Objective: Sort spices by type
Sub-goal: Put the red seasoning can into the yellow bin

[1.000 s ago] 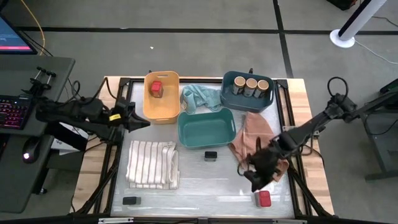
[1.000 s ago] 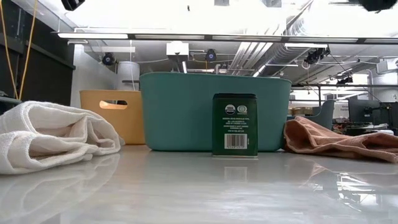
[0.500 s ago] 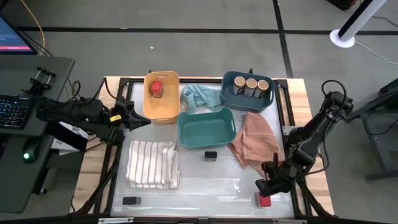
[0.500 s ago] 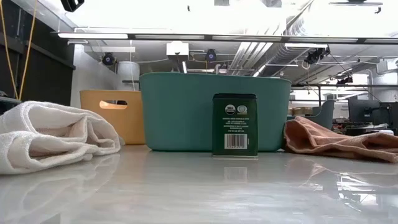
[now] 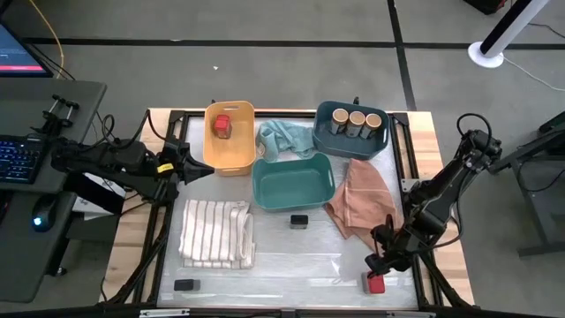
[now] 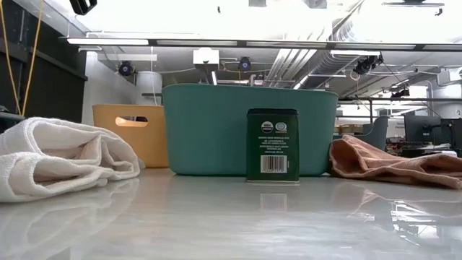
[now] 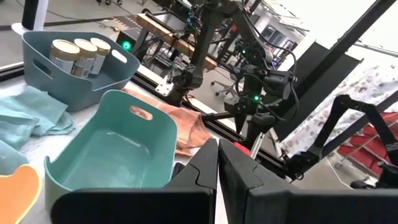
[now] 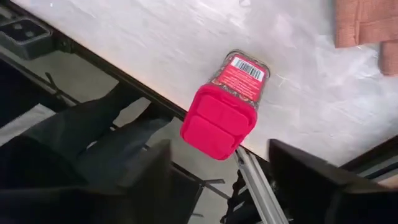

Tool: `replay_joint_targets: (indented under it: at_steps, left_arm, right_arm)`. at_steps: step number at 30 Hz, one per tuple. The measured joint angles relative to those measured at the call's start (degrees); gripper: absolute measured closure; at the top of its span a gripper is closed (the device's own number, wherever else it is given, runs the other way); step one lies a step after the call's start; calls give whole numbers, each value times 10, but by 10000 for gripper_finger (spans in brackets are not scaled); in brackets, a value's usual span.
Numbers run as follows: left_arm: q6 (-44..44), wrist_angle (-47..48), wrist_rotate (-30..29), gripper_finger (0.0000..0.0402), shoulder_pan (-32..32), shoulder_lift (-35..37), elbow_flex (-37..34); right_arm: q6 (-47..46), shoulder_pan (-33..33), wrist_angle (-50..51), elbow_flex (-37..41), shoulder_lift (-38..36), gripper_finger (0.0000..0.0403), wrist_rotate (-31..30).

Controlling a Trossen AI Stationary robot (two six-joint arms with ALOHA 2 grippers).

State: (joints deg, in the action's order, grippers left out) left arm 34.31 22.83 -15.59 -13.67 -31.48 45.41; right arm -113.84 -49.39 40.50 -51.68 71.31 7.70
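Right tool point(image 5: 380, 263) hangs open over the red-topped jar point(image 5: 375, 283) at the bench's near right edge, bare bench to its left; only the pink cloth point(image 5: 360, 208) crowds the far side.

Grey tiled floor point(image 5: 291, 71) with dark seams around the wood-edged table point(image 5: 441, 132), desk with keyboard point(image 5: 19, 157) and mouse point(image 5: 41, 215) at left, white stand base point(image 5: 486, 55) top right, bright ceiling lights point(image 6: 216, 18) beyond.
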Motion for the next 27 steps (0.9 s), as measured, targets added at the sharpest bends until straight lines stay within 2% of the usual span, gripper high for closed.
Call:
replay_joint_targets:
  at_steps: [4,6,10,12,14,17,19,22,27]
  left_arm:
    - [0,0,0,401,0,0,0]
    - [0,0,0,401,0,0,0]
    - [-4,0,0,401,0,0,0]
    - [-4,0,0,402,0,0,0]
    - [-4,0,0,401,0,0,0]
    - [-4,0,0,402,0,0,0]
    - [-4,0,0,401,0,0,0]
    - [-4,0,0,401,0,0,0]
    - [-4,1,0,401,0,0,0]
  right_arm:
    - [-10,0,6,0,0,42,32]
    - [-37,0,4,0,-1,13,51]
    - [-96,-3,-26,0,-1,28,92]
    - [-120,-8,-41,0,-1,36,86]
    - [-164,-10,-39,0,-1,38,59]
    - [-221,-20,-39,0,3,38,-15]
    - [-224,-20,-34,-3,14,38,-16]
    - [-223,-17,49,-51,50,37,0]
    - [-231,-16,259,-202,116,37,0]
